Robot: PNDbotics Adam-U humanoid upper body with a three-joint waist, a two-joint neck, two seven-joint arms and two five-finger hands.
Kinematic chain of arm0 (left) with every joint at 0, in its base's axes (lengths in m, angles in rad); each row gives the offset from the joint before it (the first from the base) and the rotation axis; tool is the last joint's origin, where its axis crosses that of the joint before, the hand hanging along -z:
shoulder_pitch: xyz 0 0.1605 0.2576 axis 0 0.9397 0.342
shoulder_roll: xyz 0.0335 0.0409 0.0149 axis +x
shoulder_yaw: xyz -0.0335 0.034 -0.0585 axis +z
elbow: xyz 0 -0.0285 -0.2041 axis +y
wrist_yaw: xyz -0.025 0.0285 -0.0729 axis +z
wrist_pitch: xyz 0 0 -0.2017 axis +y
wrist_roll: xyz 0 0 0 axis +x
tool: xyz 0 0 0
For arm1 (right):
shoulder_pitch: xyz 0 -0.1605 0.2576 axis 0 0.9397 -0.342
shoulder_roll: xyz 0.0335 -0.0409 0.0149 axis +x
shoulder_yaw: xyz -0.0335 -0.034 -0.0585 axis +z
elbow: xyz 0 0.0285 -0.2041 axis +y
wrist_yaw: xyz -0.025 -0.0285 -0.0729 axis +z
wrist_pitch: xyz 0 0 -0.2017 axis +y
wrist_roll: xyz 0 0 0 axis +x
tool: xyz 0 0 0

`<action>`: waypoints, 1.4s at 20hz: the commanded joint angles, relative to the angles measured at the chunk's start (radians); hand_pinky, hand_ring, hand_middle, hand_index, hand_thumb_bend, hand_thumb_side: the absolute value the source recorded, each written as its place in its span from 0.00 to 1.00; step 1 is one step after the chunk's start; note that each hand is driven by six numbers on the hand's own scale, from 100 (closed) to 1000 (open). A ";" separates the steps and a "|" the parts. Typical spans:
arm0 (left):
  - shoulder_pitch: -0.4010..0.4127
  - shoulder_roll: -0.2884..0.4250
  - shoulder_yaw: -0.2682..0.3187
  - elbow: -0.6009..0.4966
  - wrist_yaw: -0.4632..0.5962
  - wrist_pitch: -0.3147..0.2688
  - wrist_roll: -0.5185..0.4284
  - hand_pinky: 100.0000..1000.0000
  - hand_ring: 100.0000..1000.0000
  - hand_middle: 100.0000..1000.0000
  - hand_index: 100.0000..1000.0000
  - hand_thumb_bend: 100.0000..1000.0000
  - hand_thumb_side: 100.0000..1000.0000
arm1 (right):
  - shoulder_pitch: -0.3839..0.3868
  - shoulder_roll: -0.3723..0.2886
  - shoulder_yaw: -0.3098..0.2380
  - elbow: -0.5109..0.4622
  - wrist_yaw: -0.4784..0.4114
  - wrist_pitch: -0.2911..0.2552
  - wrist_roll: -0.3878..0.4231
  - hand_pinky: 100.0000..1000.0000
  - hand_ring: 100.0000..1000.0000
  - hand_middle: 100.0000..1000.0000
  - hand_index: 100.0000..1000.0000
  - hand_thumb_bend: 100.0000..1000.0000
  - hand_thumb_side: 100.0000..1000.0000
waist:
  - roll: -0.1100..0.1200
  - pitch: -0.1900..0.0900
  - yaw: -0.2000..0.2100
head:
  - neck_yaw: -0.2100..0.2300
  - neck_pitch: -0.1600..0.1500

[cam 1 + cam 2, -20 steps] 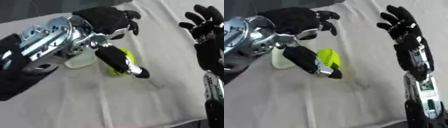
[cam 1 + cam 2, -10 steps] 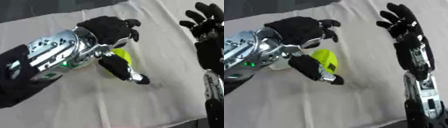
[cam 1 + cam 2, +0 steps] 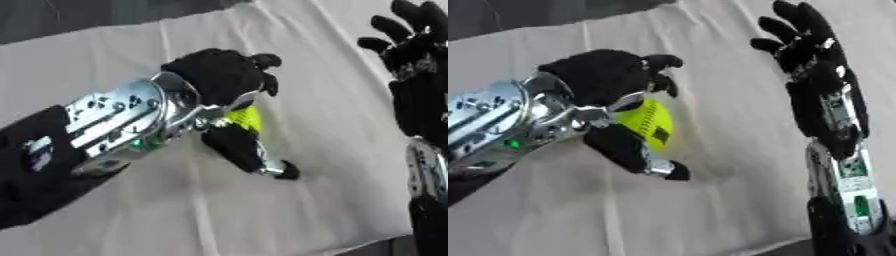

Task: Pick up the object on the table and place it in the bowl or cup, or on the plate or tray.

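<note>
Left hand (image 3: pixel 610 82) low over the desk (image 3: pixel 710 195), palm down, fingers open over a yellow-green ball (image 3: pixel 649 122) and thumb stretched out below and beside it, tip down near the cloth. Ball not yet gripped by palm, fingers and thumb; resting on the cloth. Only the ball's right side showing past the hand, the rest hidden under the palm. Silver wrist and forearm (image 3: pixel 122 120) running back toward the left edge, a small green light on its underside.

A dark square patch on the ball's lower face, with thin dark lines across the yellow surface; too blurred to read as writing.

Right hand (image 3: pixel 807 42) raised at the upper right, well apart from the ball, fingers spread and straight, holding nothing, touching nothing. Its forearm (image 3: pixel 842 165) running down the right edge, a pale panel with small green parts along it.

Desk covered in a pale, creased cloth, a dark strip beyond its far edge at the top left. Ball near the middle of the cloth, directly under the left hand.
</note>
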 commanded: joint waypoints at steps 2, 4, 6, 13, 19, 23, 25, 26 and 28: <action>-0.002 0.008 -0.001 -0.011 -0.007 0.138 -0.129 0.64 0.76 1.00 0.84 0.68 0.87 | -0.016 0.002 0.002 -0.019 -0.005 -0.007 0.008 0.84 0.92 0.94 1.00 0.00 0.83 | -0.009 -0.013 -0.002 | -0.001 -0.014; 0.004 0.010 -0.004 -0.011 -0.006 0.141 -0.129 0.64 0.75 1.00 0.84 0.68 0.86 | -0.017 0.002 0.002 -0.019 -0.005 -0.006 0.008 0.84 0.92 0.94 1.00 0.00 0.83 | -0.009 -0.012 -0.003 | -0.001 -0.014; 0.011 0.011 -0.008 -0.009 -0.004 0.142 -0.129 0.65 0.75 1.00 0.84 0.68 0.86 | -0.018 0.002 0.002 -0.020 -0.005 -0.006 0.009 0.84 0.92 0.94 1.00 0.00 0.83 | -0.009 -0.011 -0.004 | 0.000 -0.014; 0.037 0.006 -0.025 0.036 -0.007 0.140 -0.129 0.67 0.79 1.00 0.88 0.67 0.86 | -0.022 0.004 0.003 -0.022 -0.006 -0.006 0.010 0.84 0.91 0.94 1.00 0.00 0.83 | -0.011 -0.007 -0.006 | 0.002 -0.019; 0.049 -0.002 -0.033 0.073 -0.008 0.137 -0.129 0.68 0.80 1.00 0.89 0.66 0.85 | -0.024 0.005 0.003 -0.023 -0.007 -0.005 0.011 0.84 0.91 0.94 1.00 0.00 0.83 | -0.012 -0.004 -0.006 | 0.003 -0.022; 0.051 -0.004 -0.031 0.083 -0.017 0.134 -0.129 0.68 0.83 1.00 0.88 0.65 0.85 | -0.024 0.004 0.003 -0.023 -0.007 -0.005 0.013 0.84 0.91 0.94 1.00 0.00 0.83 | -0.011 -0.002 -0.005 | 0.002 -0.023; 0.049 -0.006 -0.028 0.087 -0.030 0.132 -0.129 0.67 0.83 1.00 0.88 0.64 0.85 | -0.024 0.004 0.003 -0.023 -0.007 -0.005 0.014 0.84 0.91 0.94 1.00 0.00 0.83 | -0.011 -0.001 -0.004 | 0.002 -0.023; 0.047 -0.008 -0.025 0.091 -0.037 0.132 -0.129 0.67 0.83 1.00 0.88 0.64 0.85 | -0.023 0.004 0.004 -0.023 -0.006 -0.005 0.015 0.84 0.91 0.94 1.00 0.00 0.83 | -0.011 -0.001 -0.004 | 0.002 -0.024; 0.043 -0.012 -0.021 0.101 -0.046 0.132 -0.129 0.67 0.82 1.00 0.88 0.64 0.85 | -0.023 0.004 0.004 -0.022 -0.006 -0.004 0.016 0.84 0.91 0.94 1.00 0.00 0.83 | -0.011 0.000 -0.003 | 0.002 -0.024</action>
